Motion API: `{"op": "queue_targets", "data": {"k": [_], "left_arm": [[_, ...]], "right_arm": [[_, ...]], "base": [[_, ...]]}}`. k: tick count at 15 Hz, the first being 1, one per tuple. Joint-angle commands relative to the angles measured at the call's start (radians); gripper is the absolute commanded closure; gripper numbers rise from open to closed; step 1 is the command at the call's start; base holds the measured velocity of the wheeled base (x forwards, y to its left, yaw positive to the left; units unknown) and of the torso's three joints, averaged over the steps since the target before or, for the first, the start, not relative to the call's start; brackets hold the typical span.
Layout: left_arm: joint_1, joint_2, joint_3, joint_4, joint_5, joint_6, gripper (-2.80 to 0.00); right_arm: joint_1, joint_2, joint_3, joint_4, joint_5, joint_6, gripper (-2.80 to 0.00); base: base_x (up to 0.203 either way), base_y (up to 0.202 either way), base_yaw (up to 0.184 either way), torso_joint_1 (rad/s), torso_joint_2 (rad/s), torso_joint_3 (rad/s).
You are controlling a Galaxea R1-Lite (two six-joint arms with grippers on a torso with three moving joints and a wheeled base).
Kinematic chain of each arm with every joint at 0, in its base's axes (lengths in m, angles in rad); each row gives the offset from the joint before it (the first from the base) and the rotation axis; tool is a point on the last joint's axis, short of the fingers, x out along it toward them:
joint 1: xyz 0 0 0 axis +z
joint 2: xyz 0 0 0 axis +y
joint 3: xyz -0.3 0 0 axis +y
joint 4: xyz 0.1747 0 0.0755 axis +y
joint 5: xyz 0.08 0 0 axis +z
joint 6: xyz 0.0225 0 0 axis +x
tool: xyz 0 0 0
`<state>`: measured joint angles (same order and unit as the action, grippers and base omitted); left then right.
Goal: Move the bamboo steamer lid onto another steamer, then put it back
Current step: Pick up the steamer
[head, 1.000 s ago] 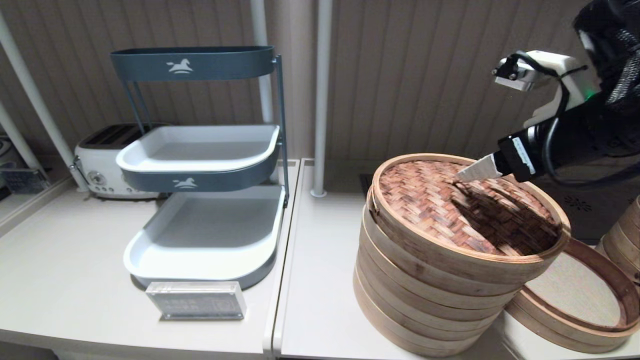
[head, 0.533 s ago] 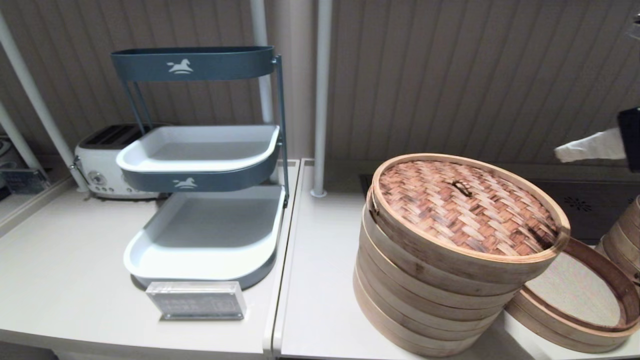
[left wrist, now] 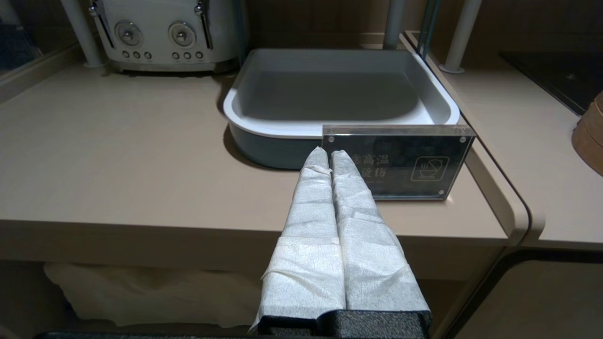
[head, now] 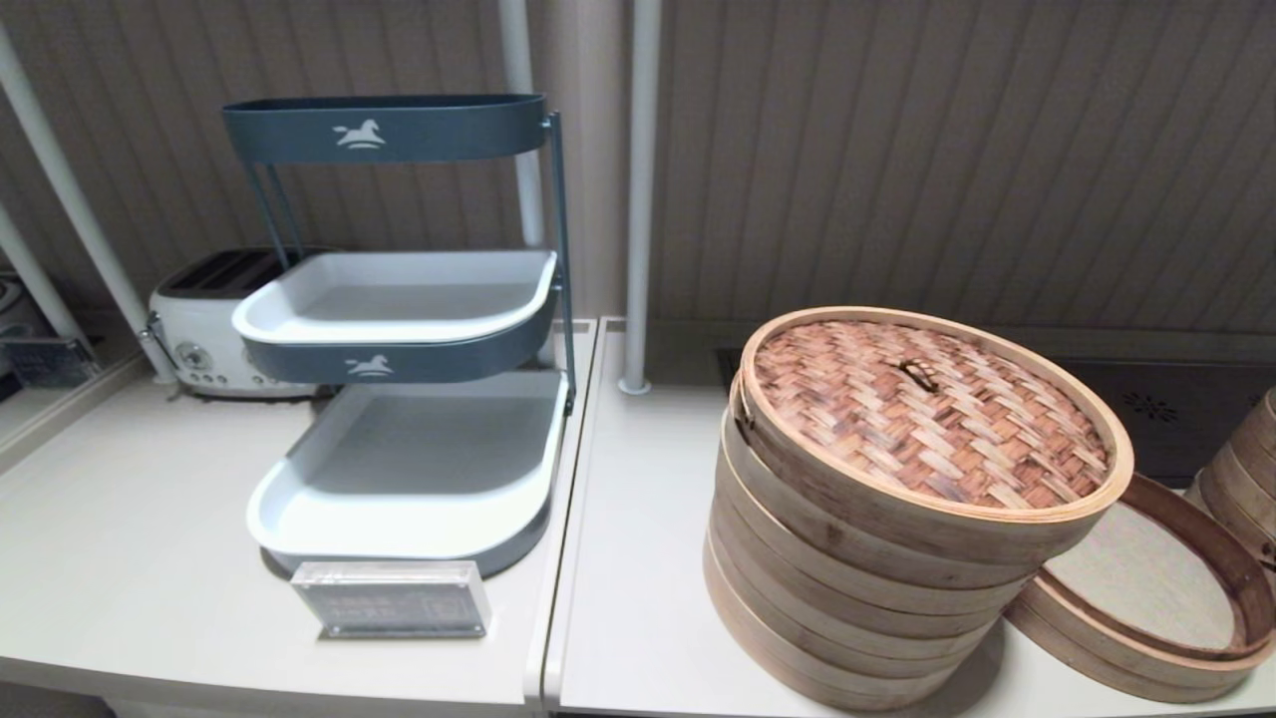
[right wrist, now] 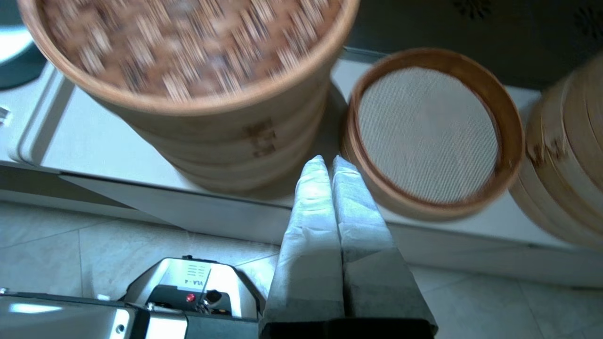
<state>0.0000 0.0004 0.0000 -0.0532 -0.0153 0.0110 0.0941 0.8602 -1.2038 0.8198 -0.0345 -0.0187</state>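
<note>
the bamboo steamer lid [head: 932, 414] sits on top of the tall steamer stack [head: 847, 598], its woven reddish-brown top facing up and the little dark loop [head: 919, 375] showing near its middle. the lid rests a bit askew, its pale rim overhanging the tiers on the side toward the low steamer [head: 1156, 598]. that low steamer stands uncovered just beside the stack, touching or nearly touching its base, with its pale liner [right wrist: 426, 134] open to view. a further stack of bamboo tiers [head: 1241, 479] stands beyond the low steamer, on the far side from the tall stack.

neither arm shows in the head view. the right gripper [right wrist: 328, 162] hangs off the counter's front edge, in front of the gap between the tall stack and the low steamer, above the tiled floor [right wrist: 85, 235]. its two cloth-wrapped fingers [right wrist: 311, 226] are pressed together with nothing between them. the left gripper [left wrist: 330, 155] is well away from the stack, in front of the clear sign block [left wrist: 398, 162], its wrapped fingers likewise closed flat against each other and holding nothing.

past the sign, away from the stack, stands the tiered tray rack [head: 399, 329], and behind that a white toaster [head: 204, 324]. all of it sits on the pale counter [head: 130, 519].
</note>
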Motion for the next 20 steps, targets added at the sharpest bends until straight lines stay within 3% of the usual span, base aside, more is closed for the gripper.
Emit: {"op": "queue_targets", "data": {"k": [1, 5, 11, 15, 20], "left_arm": [[0.000, 0.000, 0.028, 0.000, 0.000, 0.000, 0.00], [0.000, 0.000, 0.028, 0.000, 0.000, 0.000, 0.00], [0.000, 0.000, 0.028, 0.000, 0.000, 0.000, 0.00], [0.000, 0.000, 0.028, 0.000, 0.000, 0.000, 0.00], [0.000, 0.000, 0.028, 0.000, 0.000, 0.000, 0.00]], "right_arm": [[-0.053, -0.176, 0.117, 0.003, -0.001, -0.002, 0.00], [-0.105, -0.381, 0.372, -0.013, 0.000, -0.004, 0.00], [-0.192, -0.565, 0.759, -0.291, -0.005, 0.001, 0.00], [-0.201, -0.572, 0.931, -0.507, -0.008, 0.015, 0.00], [-0.240, -0.572, 1.003, -0.537, -0.080, 0.053, 0.00]], "base": [[0.000, 0.000, 0.000, 0.000, 0.00, 0.000], [0.000, 0.000, 0.000, 0.000, 0.00, 0.000], [0.000, 0.000, 0.000, 0.000, 0.00, 0.000], [0.000, 0.000, 0.000, 0.000, 0.00, 0.000], [0.000, 0.000, 0.000, 0.000, 0.00, 0.000]]}}
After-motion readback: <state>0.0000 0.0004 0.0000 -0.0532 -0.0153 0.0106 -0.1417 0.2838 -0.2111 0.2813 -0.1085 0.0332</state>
